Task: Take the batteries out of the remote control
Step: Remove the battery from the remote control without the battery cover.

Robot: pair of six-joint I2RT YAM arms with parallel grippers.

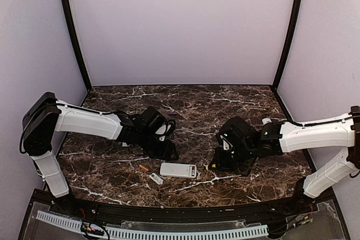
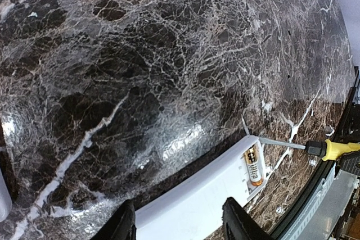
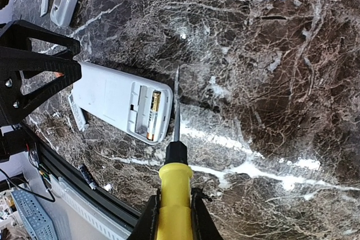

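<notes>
Left hand (image 2: pixel 180 226) open, fingers (image 2: pixel 125 224) spread either side of the white rectangular plastic remote control (image 1: pixel 178 170); nothing gripped, can't tell if they touch it. Right hand (image 3: pixel 174 209) clamped on the yellow-handled screwdriver (image 3: pixel 174 186), blade just beside the remote's open bay, at its 3 o'clock end in the top view. One orange-gold cylindrical battery (image 3: pixel 153 115) sits in the bay; the slot next to it shows bare plastic. Small orange loose battery (image 1: pixel 144 168) lies on the dark marble tabletop (image 1: pixel 225 111) at the remote's 9 o'clock. Small white rectangular cover (image 1: pixel 156 179) at 7 o'clock.
</notes>
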